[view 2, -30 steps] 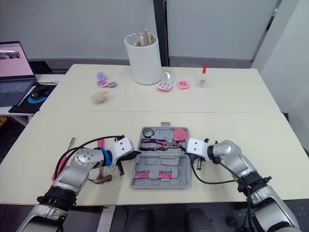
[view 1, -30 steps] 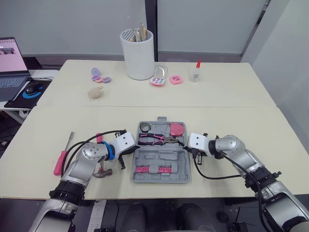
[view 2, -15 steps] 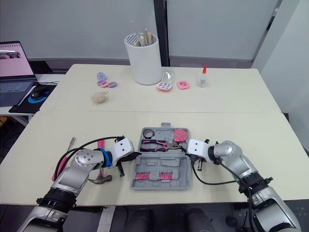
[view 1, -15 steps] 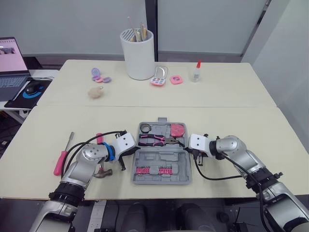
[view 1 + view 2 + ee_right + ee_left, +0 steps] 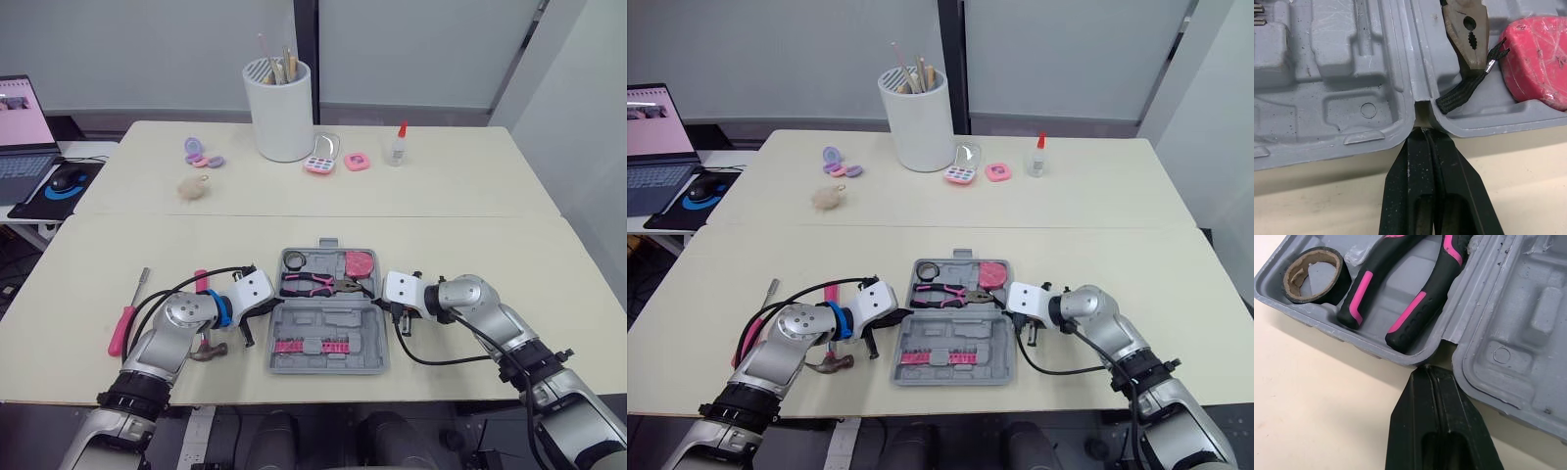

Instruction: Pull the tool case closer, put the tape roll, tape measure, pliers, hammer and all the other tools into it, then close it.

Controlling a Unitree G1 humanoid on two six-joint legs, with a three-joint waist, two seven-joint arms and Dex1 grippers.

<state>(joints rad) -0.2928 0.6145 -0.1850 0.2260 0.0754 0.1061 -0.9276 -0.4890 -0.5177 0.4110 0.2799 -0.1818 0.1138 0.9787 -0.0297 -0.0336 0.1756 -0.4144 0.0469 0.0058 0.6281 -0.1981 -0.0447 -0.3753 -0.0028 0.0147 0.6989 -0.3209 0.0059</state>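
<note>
The grey tool case point(image 5: 333, 319) lies open at the table's front middle. Its far half holds the tape roll point(image 5: 294, 258), the pink-handled pliers point(image 5: 312, 284) and the pink tape measure point(image 5: 360, 262); pink bits point(image 5: 313, 344) sit in the near half. My left gripper point(image 5: 1426, 369) is shut, its tip against the case's left side at the hinge. On the opposite side my right gripper point(image 5: 1423, 131), also shut, touches the hinge notch. The hammer point(image 5: 209, 350) lies partly under my left arm, and a pink screwdriver point(image 5: 120, 328) rests further left.
The hammer's pink handle point(image 5: 201, 279) lies by my left arm. At the back stand a white holder point(image 5: 281, 110), a glue bottle point(image 5: 397, 145), a small palette point(image 5: 322, 157), purple items point(image 5: 201, 153) and a fuzzy ball point(image 5: 195, 187). A laptop point(image 5: 22, 127) sits far left.
</note>
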